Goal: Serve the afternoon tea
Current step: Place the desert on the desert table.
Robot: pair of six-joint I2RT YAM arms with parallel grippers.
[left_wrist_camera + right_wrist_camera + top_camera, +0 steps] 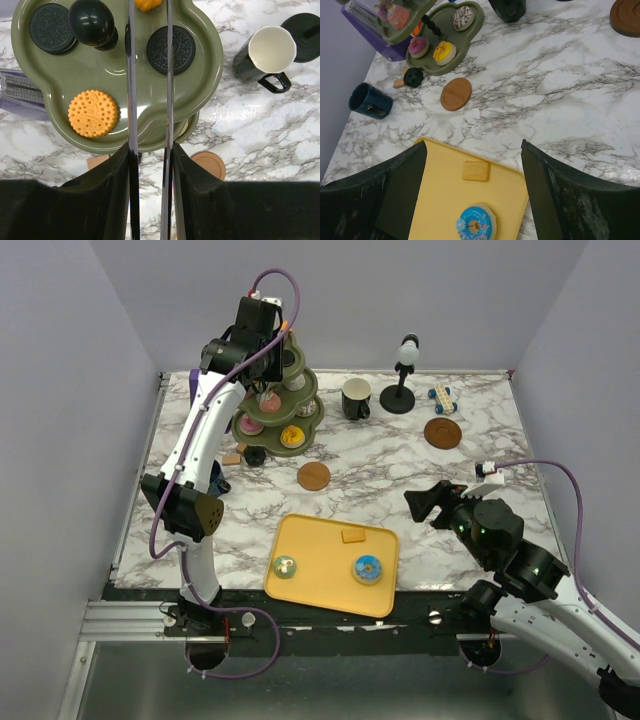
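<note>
Left gripper (148, 90), jaws narrowly apart around a small orange item, hangs over the stand (200, 75); a dip could topple biscuits. Right gripper (472, 165) gapes wide.

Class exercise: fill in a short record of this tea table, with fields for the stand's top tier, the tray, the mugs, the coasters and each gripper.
Top tier of olive-green three-tier stand: two dark round biscuits, one orange biscuit
Yellow tray: blue doughnut, green doughnut, tan square biscuit
Mugs: black cream-lined mug, dark-blue mug
Round brown coasters: two, bare
Left gripper: above top tier, holding small orange item
Right gripper: open, over table beside tray
</note>
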